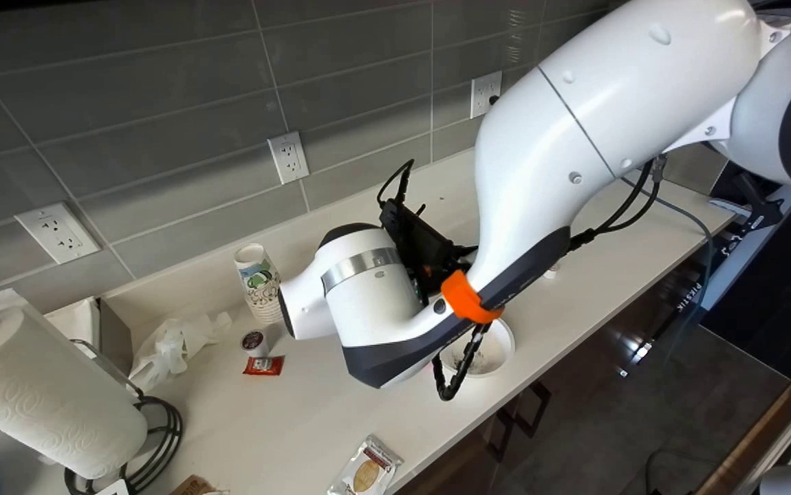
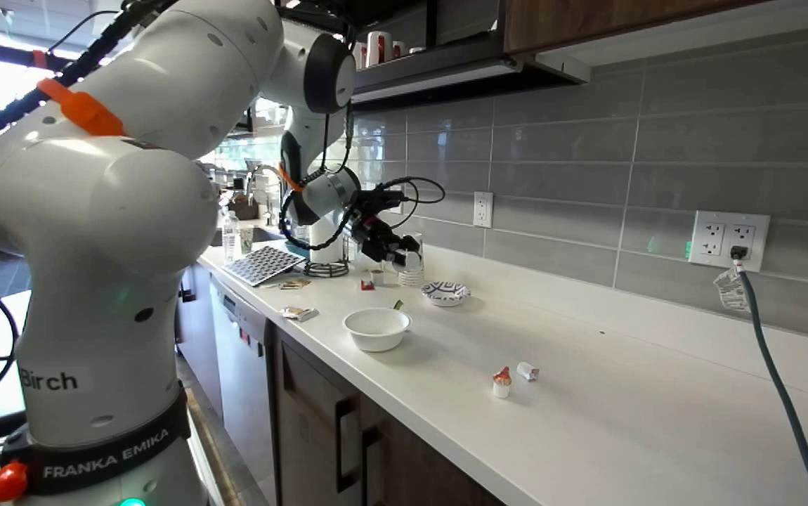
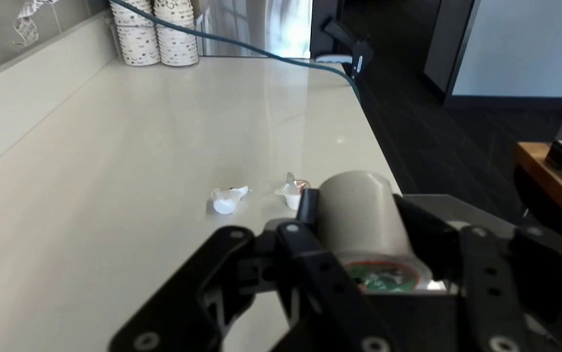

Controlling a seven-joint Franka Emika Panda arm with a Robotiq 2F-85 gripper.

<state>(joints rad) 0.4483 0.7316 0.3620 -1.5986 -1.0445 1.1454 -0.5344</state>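
Gripper: black two-fingered gripper [image 3: 357, 210], jaws parted only as far as the load between them, a finger snug on either flank.
Held: white tapered plastic pod [image 3: 364, 222], green lid edged in red; on its side, lid end toward the wrist camera, raised off the cream-white counter [image 3: 115, 161].
Cup stack: patterned white paper cups [image 1: 259, 285], upright by the wall; partly behind the gripper in an exterior view.
Beside the stack: dark-lidded white pod [image 1: 254, 342], upright, with a red foil packet [image 1: 263, 366] next to it.
Bowls: blue-and-white patterned bowl [image 2: 446, 300] toward the wall; round white bowl [image 2: 376, 343] nearer the front edge, dark specks inside.
Wrapper: pale snack packet with biscuit picture [image 1: 366, 471], near the front edge.
Tubs: small white plastic tub on its side [image 3: 226, 201]; upright white tub with peeled lid [image 3: 292, 199] near it.
Towels: white paper-towel roll [image 1: 45, 392], black wire stand [image 1: 174, 430].
Far end: two stacks of printed paper cups [image 3: 137, 41]; teal cable [image 3: 261, 51] slung across the view.
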